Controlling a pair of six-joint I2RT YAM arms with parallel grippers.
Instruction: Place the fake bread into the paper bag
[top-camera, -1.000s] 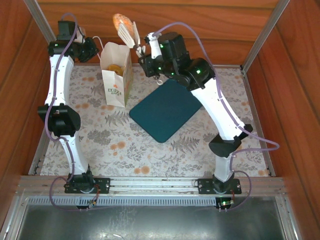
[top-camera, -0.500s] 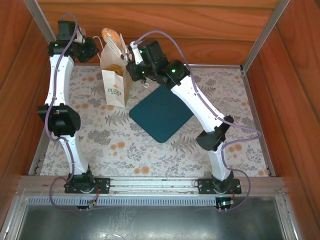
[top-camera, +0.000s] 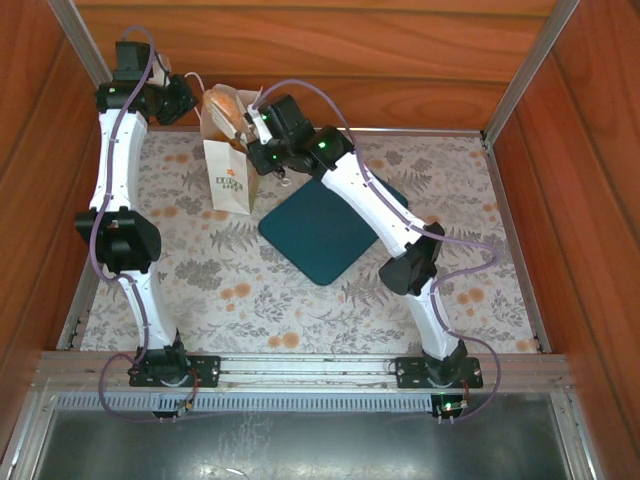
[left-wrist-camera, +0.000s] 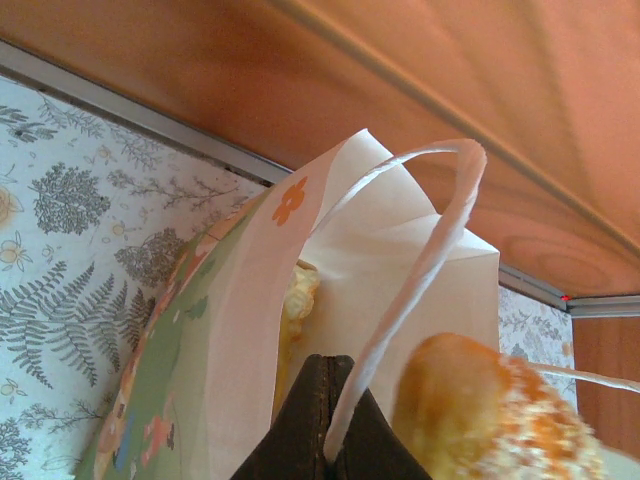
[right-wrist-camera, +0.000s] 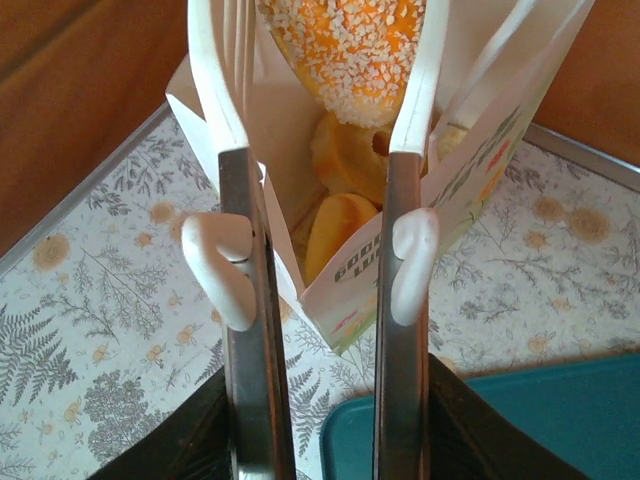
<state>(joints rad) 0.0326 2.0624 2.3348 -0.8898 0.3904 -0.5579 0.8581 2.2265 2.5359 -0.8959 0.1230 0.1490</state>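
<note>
— Right gripper (right-wrist-camera: 325, 405) is clamping the metal tongs (right-wrist-camera: 245, 250); we are holding the sesame bun (right-wrist-camera: 350, 50) in their tips, right over the open mouth of the paper bag (right-wrist-camera: 470, 170).
— Left gripper (left-wrist-camera: 325, 440) is pinching the cord handle (left-wrist-camera: 420, 260). We are reckoning the drop lies straight down.

The left arm (top-camera: 118, 170) stands along the left side of the frame, its forearm rising to the upper left corner. There the left hand (top-camera: 178, 100) points right, its dark fingers (left-wrist-camera: 295, 430) pinched together on the cord handle of the paper bag (left-wrist-camera: 250, 330). The right arm (top-camera: 372, 200) stretches diagonally from lower right to upper centre. The right hand (right-wrist-camera: 325, 430) clasps the tongs (right-wrist-camera: 400, 300) from outside, its fingers set apart.
</note>
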